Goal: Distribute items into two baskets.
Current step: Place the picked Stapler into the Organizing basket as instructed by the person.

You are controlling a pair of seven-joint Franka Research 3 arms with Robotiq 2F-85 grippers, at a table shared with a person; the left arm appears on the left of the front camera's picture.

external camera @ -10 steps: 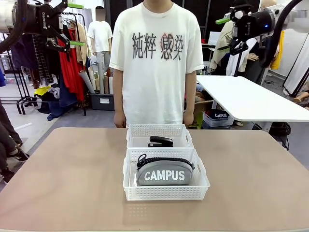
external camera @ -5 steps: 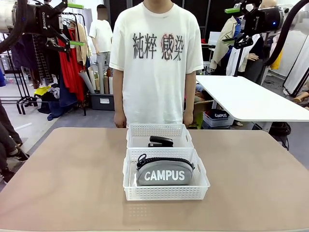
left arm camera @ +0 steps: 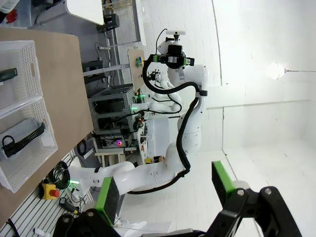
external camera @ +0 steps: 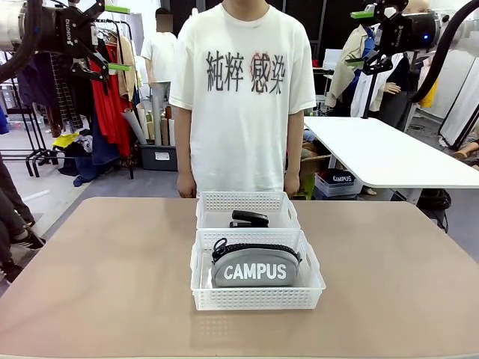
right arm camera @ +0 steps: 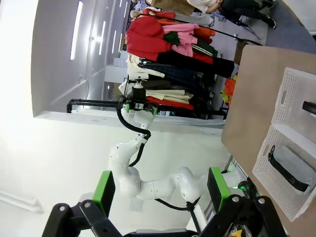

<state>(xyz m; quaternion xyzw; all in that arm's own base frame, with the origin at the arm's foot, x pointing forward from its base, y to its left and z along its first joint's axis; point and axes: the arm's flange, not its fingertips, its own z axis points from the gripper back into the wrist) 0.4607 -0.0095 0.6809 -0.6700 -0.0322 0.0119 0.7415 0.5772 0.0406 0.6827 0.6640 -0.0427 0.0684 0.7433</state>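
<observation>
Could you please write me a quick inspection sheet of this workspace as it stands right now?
Surface: tan table, bare around the baskets.
Job's things: grey pouch in near basket; black stapler in far basket; baskets end to end.
Clutter: nothing seen.
Grippers: left gripper and right gripper raised high, open, holding nothing.
Cables: nothing seen on the table.
Surroundings: person standing at far edge; clothes rack; white table.

We're looking into a robotics lab sharing space with a clothing studio: garment racks [external camera: 112, 97] are hanging full behind the counter [external camera: 112, 284], and equipment racks [left arm camera: 111, 116] are blinking beside it.
</observation>
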